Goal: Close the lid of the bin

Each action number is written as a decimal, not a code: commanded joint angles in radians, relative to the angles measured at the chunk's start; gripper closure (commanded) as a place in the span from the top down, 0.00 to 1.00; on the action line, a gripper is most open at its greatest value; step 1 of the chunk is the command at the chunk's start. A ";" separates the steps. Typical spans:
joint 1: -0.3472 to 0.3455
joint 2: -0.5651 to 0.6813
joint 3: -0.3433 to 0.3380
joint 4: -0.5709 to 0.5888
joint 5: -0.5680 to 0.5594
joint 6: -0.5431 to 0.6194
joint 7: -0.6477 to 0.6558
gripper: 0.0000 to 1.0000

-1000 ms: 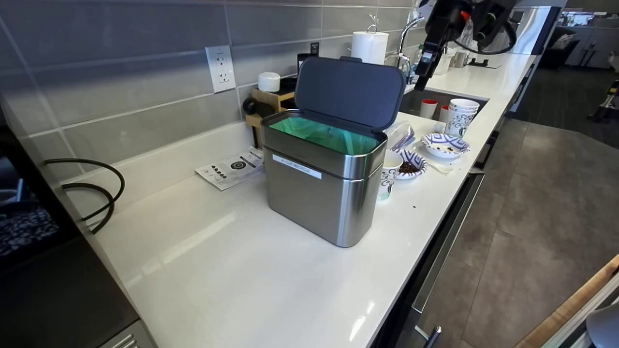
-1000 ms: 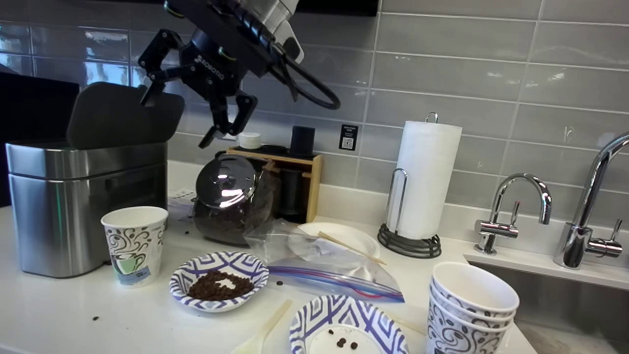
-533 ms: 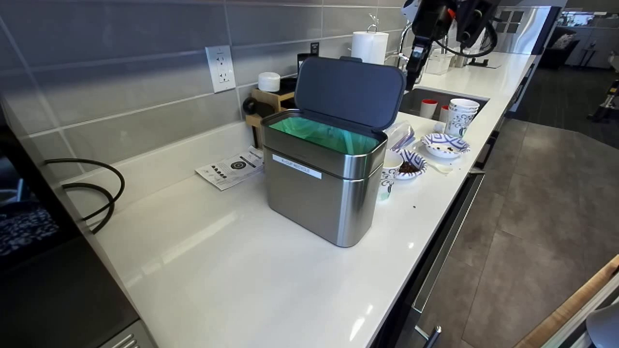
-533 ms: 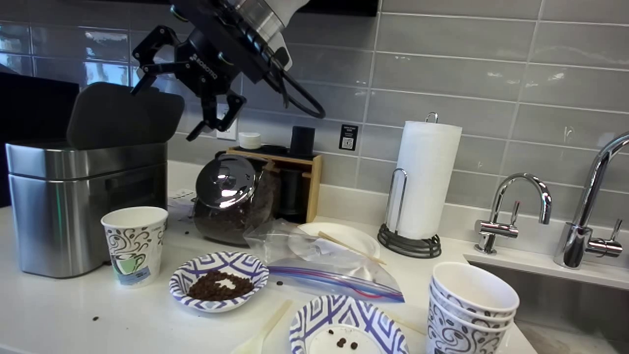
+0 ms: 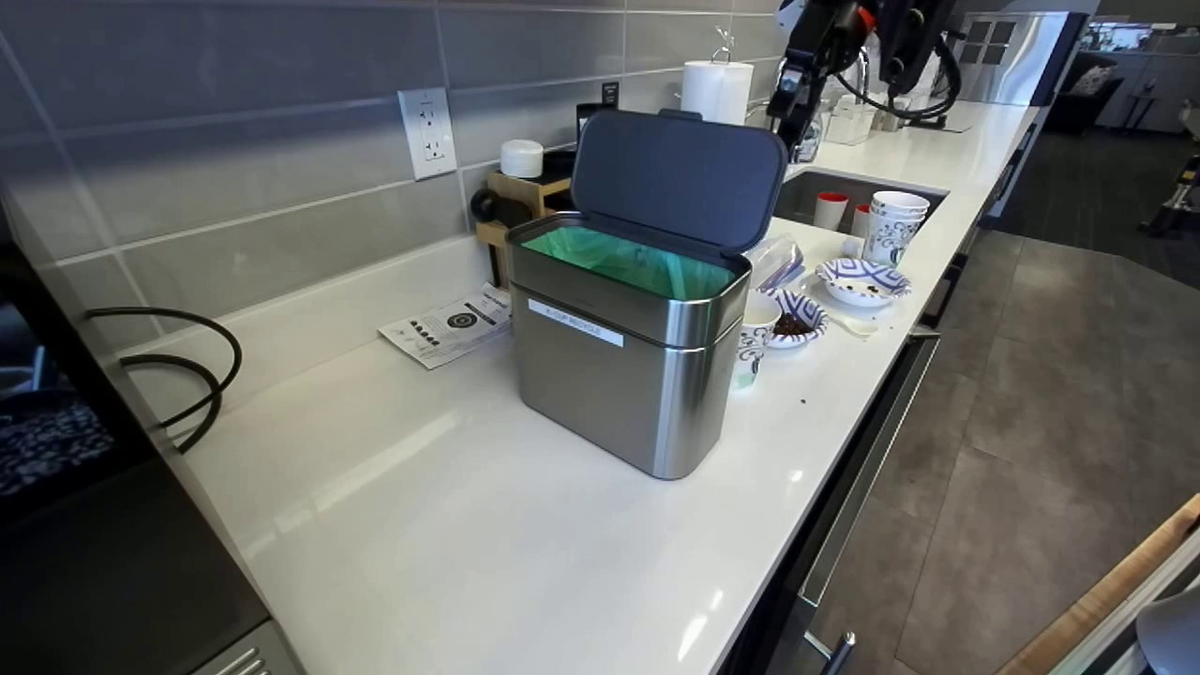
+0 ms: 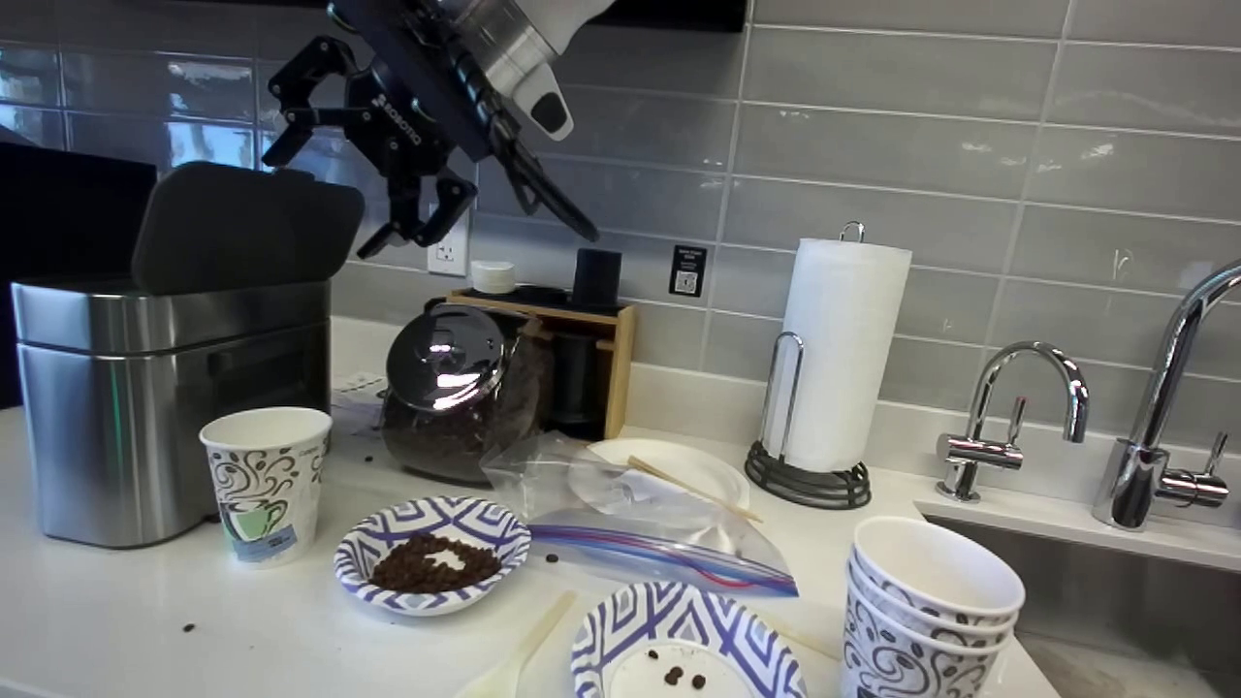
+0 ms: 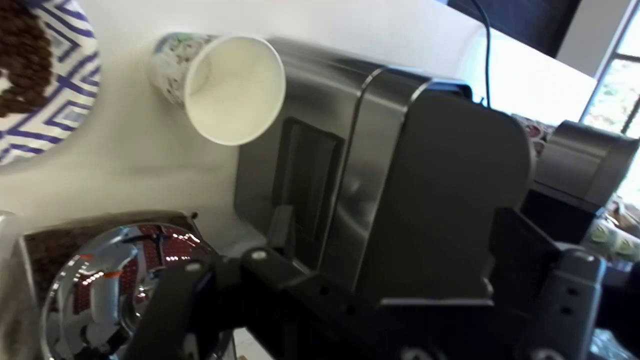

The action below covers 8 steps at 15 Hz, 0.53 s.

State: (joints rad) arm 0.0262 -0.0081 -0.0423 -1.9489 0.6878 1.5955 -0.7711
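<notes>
1. In an exterior view the bin [image 5: 614,403] stands upright on the counter [image 5: 422,544] at the center of the frame, a pale label [image 5: 575,322] across its front.
2. The lid [image 5: 677,183] is raised, leaning up from the bin's far rim, and the green liner [image 5: 628,262] shows inside.
3. In an exterior view the gripper [image 6: 323,204] hangs in the upper left of the frame, its fingers spread wide, one fingertip near the lid's top edge.
4. In the wrist view the lid fills the center right, partly covered by the gripper; whether they touch cannot be told.
5. A cup [image 6: 264,485] stands just beside the bin, lower left in an exterior view, with a bowl [image 6: 490,522] of dark beans [image 6: 427,572] to its right.
6. Behind the bowl sits a jar [image 6: 456,388] with a shiny cap; a clear bag [image 6: 640,514] lies near the frame's center.
7. A paper roll [image 6: 843,359] stands upright right of center, and stacked cups [image 6: 921,640] stand lower right, by the sink [image 6: 1115,601].
8. A leaflet [image 5: 450,323] lies left of the bin in an exterior view.
</notes>
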 commanded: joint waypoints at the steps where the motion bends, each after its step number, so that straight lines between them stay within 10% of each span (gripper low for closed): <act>1: -0.016 0.021 0.009 0.019 0.183 -0.045 0.055 1.00; 8: -0.005 0.048 0.028 0.018 0.332 -0.020 0.205 1.00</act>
State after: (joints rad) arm 0.0261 0.0124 -0.0312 -1.9465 0.9756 1.5828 -0.6435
